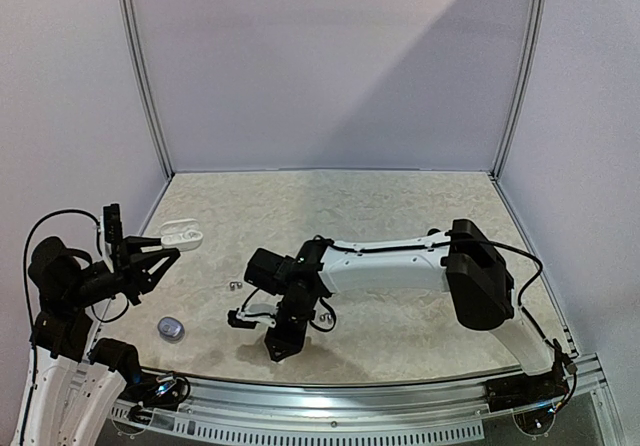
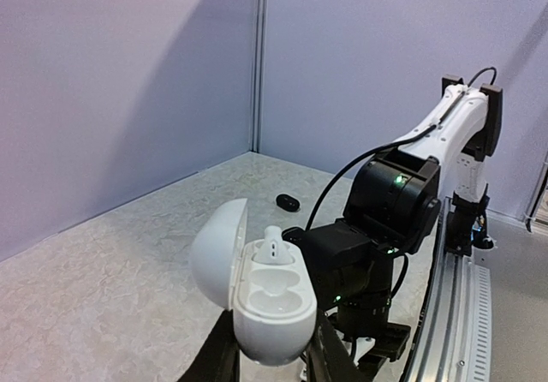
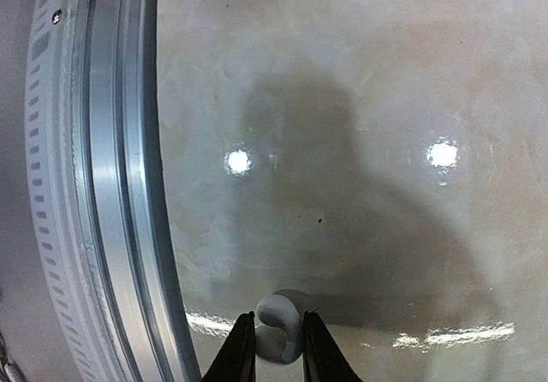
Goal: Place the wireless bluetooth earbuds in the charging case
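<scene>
We note the left pincer point(image 2: 272, 352) pressed shut on the lower body of the white charging case point(image 2: 265, 313), holding it in the air over the left side of the table point(image 3: 360, 142), open side up. The lid point(image 2: 216, 253) is swung back to the left in the left wrist view. We judge this pose is meant to present the wells to the other arm. The case's long axis runs away from the left pincer toward the table centre, so the two wells lie one behind the other. The far well carries a seated earbud point(image 2: 272, 247), standing upright. The near well point(image 2: 276, 286) is bare and, we judge, is the target. The right pincer point(image 3: 276, 352) points down near the front edge of the table, its fingers pinching a white earbud point(image 3: 278, 322) from both sides. The bud's rounded, curved part bulges past the fingertips and the rest is hidden between them, so we cannot tell its long axis. Nor can we tell whether it is clear of the table. Bud and case are well apart. Also on the table: a grey pebble case point(image 1: 170, 327), two tiny loose buds point(image 1: 235, 286) and a small black item point(image 2: 288, 202).
</scene>
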You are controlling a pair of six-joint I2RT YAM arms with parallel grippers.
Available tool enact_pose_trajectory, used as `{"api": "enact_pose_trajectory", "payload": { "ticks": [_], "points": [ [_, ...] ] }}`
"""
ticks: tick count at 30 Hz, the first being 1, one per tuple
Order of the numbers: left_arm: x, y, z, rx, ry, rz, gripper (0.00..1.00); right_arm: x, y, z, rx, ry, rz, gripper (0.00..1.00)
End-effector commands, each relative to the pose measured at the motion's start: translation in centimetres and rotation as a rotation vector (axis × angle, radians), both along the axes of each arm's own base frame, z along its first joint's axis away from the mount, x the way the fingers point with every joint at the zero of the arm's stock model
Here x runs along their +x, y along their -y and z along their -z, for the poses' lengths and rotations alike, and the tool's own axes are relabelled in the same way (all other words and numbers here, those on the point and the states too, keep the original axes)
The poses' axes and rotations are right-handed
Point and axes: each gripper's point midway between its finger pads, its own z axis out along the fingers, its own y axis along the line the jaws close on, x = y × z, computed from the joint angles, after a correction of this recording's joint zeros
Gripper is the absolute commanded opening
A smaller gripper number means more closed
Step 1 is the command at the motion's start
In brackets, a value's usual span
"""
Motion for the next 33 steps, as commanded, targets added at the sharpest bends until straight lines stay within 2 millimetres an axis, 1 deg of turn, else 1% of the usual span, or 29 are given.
{"api": "enact_pose_trajectory", "payload": {
  "ticks": [1, 8, 12, 15, 18, 20, 22, 23, 24, 25, 26, 27, 28, 29, 30, 32, 33],
  "points": [
    [-0.4, 0.2, 0.0, -0.001, 0.019, 0.019, 0.0, -0.7, 1.1, 1.0, -0.05, -0.01, 0.004, 0.17],
    [-0.7, 0.3, -0.1, -0.001, 0.025, 0.026, 0.0, -1.0, 1.0, 0.2, -0.038, -0.024, 0.007, 0.06],
    [-0.7, 0.3, -0.1, -0.001, 0.026, 0.027, 0.0, -1.1, 0.9, -0.7, -0.021, -0.03, 0.006, 0.0],
    [-0.8, 0.3, -0.1, -0.002, 0.029, 0.029, 0.0, -0.9, 0.6, -1.8, 0.002, -0.011, 0.01, 0.0],
    [-0.7, 0.3, -0.2, -0.002, 0.032, 0.027, 0.0, 0.0, 0.1, -3.9, 0.04, 0.043, 0.022, 0.0],
    [-0.7, 0.4, -0.2, -0.002, 0.031, 0.03, 0.0, 0.9, -0.1, -6.1, 0.078, 0.108, 0.026, 0.0],
    [-0.9, 0.5, -0.4, -0.001, 0.036, 0.042, 0.0, 1.8, -0.4, -8.7, 0.135, 0.181, 0.02, 0.0],
    [-1.1, 0.7, -0.5, 0.007, 0.044, 0.068, 0.0, 2.9, -0.7, -14.6, 0.264, 0.296, 0.013, 0.0],
    [-1.3, 0.9, -0.4, 0.016, 0.046, 0.086, 0.0, 3.2, -0.8, -16.3, 0.304, 0.332, 0.015, 0.0],
    [-1.5, 1.1, -0.3, 0.031, 0.057, 0.099, 0.0, 3.4, -1.0, -19.1, 0.377, 0.374, 0.008, 0.0],
    [-1.7, 1.2, -0.3, 0.045, 0.067, 0.113, 0.0, 3.5, -1.2, -20.9, 0.43, 0.4, -0.003, 0.0],
    [-2.0, 1.3, -0.4, 0.057, 0.078, 0.128, 0.0, 3.3, -1.4, -23.1, 0.495, 0.421, -0.011, 0.0],
    [-2.2, 1.5, -0.4, 0.074, 0.098, 0.144, 0.0, 3.3, -1.6, -24.6, 0.55, 0.444, -0.024, 0.0],
    [-2.5, 1.7, -0.4, 0.082, 0.102, 0.164, 0.0, 3.1, -1.6, -26.9, 0.62, 0.466, -0.029, 0.0],
    [-2.8, 2.0, -0.3, 0.097, 0.113, 0.185, 0.0, 2.9, -1.6, -28.7, 0.677, 0.488, -0.035, 0.0],
    [-2.9, 2.3, -0.1, 0.112, 0.104, 0.214, 0.0, 2.5, -1.9, -31.8, 0.781, 0.526, -0.05, 0.0],
    [-3.0, 2.6, 0.1, 0.117, 0.095, 0.231, 0.0, 2.3, -2.1, -32.9, 0.821, 0.541, -0.062, 0.0]
  ]
}}
